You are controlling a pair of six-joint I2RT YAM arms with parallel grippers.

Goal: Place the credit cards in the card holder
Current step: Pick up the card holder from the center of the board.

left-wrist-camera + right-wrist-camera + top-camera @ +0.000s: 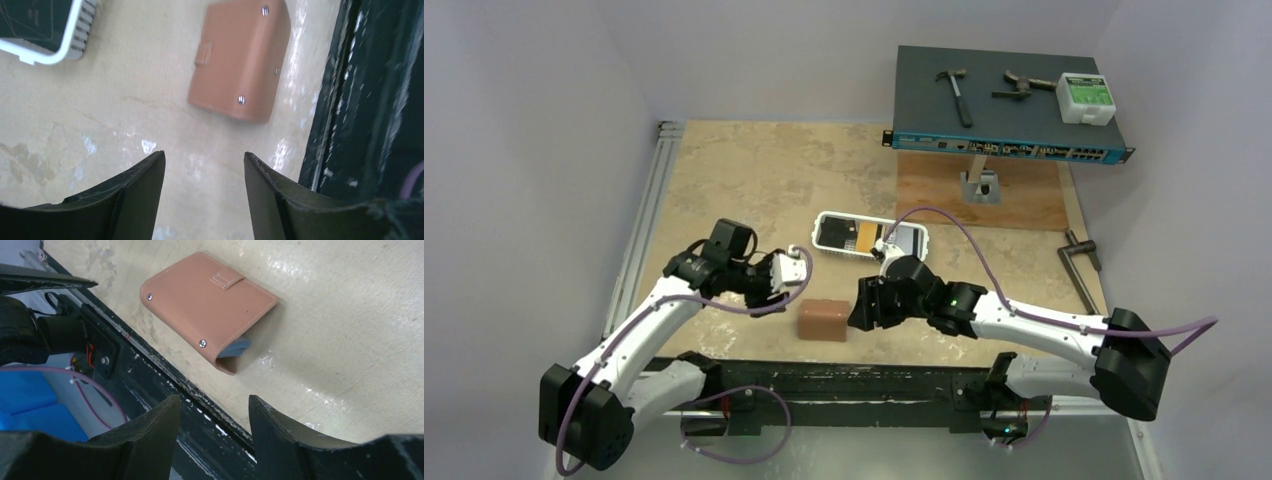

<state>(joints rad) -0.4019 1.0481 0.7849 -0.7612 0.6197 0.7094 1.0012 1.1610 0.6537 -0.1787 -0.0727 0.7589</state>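
The reddish-brown leather card holder (824, 320) lies closed on the table near the front edge. It shows in the left wrist view (240, 60) and in the right wrist view (210, 305), with a tab, snap rivets, and a pale blue-grey edge at its open end. Credit cards (859, 237), black, orange-yellow and pale, lie in a white tray (822, 222). My left gripper (786, 283) is open and empty, left of the holder, and shows in its wrist view (205, 165). My right gripper (861, 305) is open and empty, right of the holder, and shows in its wrist view (215, 407).
A black rail (824, 380) runs along the table's front edge, close below the holder. At the back right a blue-edged network switch (1004, 100) carries hammers and a white box. A metal tool (1079, 265) lies at the right edge.
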